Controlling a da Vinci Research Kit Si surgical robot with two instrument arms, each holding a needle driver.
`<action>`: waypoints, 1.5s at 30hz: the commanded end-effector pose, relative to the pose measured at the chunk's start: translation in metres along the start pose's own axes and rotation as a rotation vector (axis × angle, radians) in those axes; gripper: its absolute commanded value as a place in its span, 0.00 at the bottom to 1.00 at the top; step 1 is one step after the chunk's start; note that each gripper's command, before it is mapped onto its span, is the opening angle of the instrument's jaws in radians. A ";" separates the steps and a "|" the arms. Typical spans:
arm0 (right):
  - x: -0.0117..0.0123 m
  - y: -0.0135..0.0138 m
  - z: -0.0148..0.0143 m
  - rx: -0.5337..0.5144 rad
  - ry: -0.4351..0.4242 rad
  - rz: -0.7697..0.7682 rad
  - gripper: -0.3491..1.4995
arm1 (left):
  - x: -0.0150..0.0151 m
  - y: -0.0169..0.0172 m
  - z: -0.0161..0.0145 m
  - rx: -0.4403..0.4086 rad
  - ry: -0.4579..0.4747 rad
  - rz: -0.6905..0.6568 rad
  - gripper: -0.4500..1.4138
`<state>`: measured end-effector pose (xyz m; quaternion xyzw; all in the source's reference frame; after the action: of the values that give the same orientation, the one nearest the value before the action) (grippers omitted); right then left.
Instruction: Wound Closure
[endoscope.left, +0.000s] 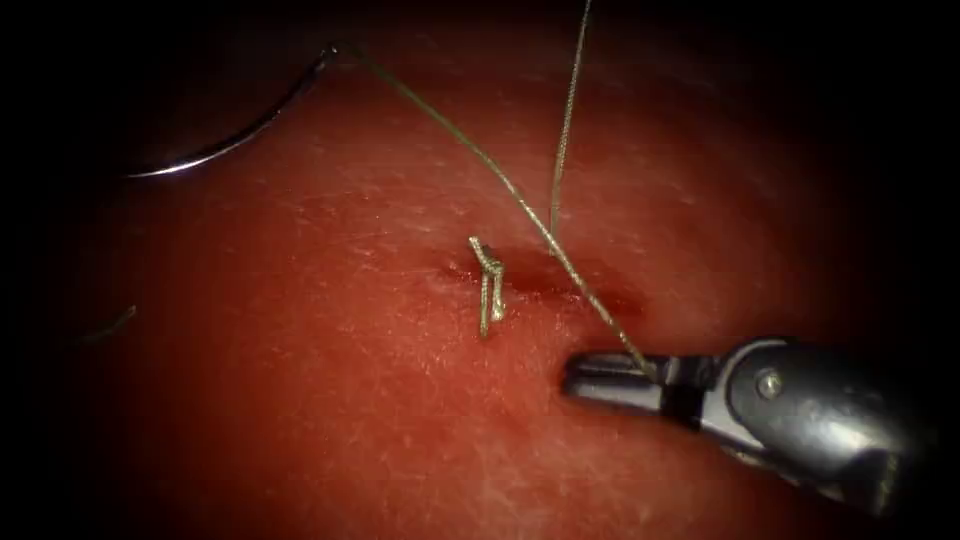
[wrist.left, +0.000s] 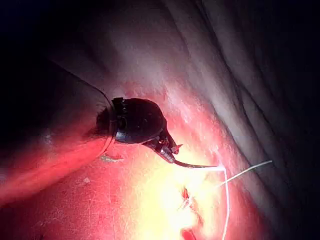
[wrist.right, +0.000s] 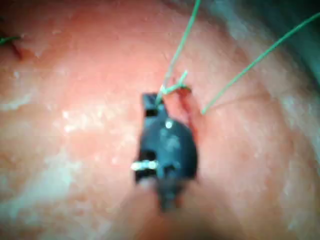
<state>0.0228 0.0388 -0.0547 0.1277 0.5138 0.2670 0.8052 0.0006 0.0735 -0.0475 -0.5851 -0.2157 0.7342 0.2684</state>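
My right tool (endoscope.left: 612, 380) has its jaws clamped on the thread (endoscope.left: 520, 205) just right of the cut (endoscope.left: 560, 282), near the knot (endoscope.left: 489, 280) that sits on the cut. My left tool (wrist.left: 172, 152) holds the curved needle. The needle (endoscope.left: 235, 135) is held in the left jaws, far left of the cut, not in it. To do this well I judge the strand needs even tension, in line with the knot, without lifting it

The tissue (endoscope.left: 350, 420) bears a cut (endoscope.left: 560, 280) and a knotted stitch (endoscope.left: 488, 275); my left tool holds the curved needle (endoscope.left: 230, 140) upper left, thread (endoscope.left: 450, 130) trailing across.
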 end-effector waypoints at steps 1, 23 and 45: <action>0.0000 -0.0008 0.0010 0.014 0.004 0.000 0.00 | -0.0007 -0.0005 0.0006 -0.001 -0.008 0.003 0.05; 0.0031 -0.0066 0.0039 0.196 -0.001 -0.025 0.44 | -0.0017 -0.0015 -0.0005 0.005 -0.013 0.011 0.05; -0.0002 0.0001 0.0011 -0.073 0.054 -0.152 0.97 | -0.0028 -0.0039 -0.0052 0.039 -0.017 0.012 0.05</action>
<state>0.0231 0.0389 -0.0550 0.0513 0.5327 0.2267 0.8138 0.0071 0.0746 -0.0449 -0.5742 -0.1993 0.7453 0.2738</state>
